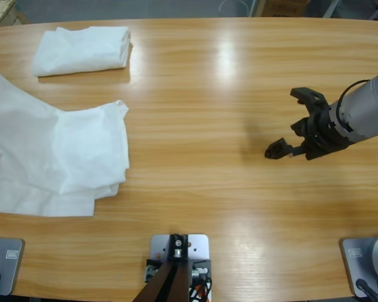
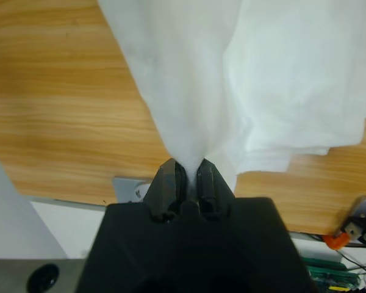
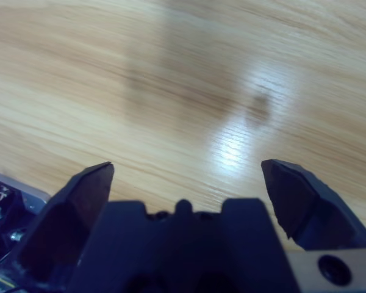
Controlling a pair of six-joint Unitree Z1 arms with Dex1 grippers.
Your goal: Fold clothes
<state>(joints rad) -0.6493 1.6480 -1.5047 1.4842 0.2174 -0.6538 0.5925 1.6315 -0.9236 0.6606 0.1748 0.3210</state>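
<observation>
A white T-shirt [image 1: 57, 157] lies loosely spread at the table's left side, running off the left edge of the high view. In the left wrist view its cloth [image 2: 232, 91] hangs gathered into a bunch, with my left gripper [image 2: 186, 177] shut on that bunch. The left arm itself does not show in the high view. A second white T-shirt [image 1: 82, 50] lies folded into a neat rectangle at the far left of the table. My right gripper [image 1: 291, 123] hovers open over bare wood at the right, holding nothing; in the right wrist view its gripper [image 3: 186, 183] has only wood between the jaws.
Bare wooden table [image 1: 208, 94] spans the middle between the shirts and the right arm. The table's front edge and rig parts show past the cloth in the left wrist view.
</observation>
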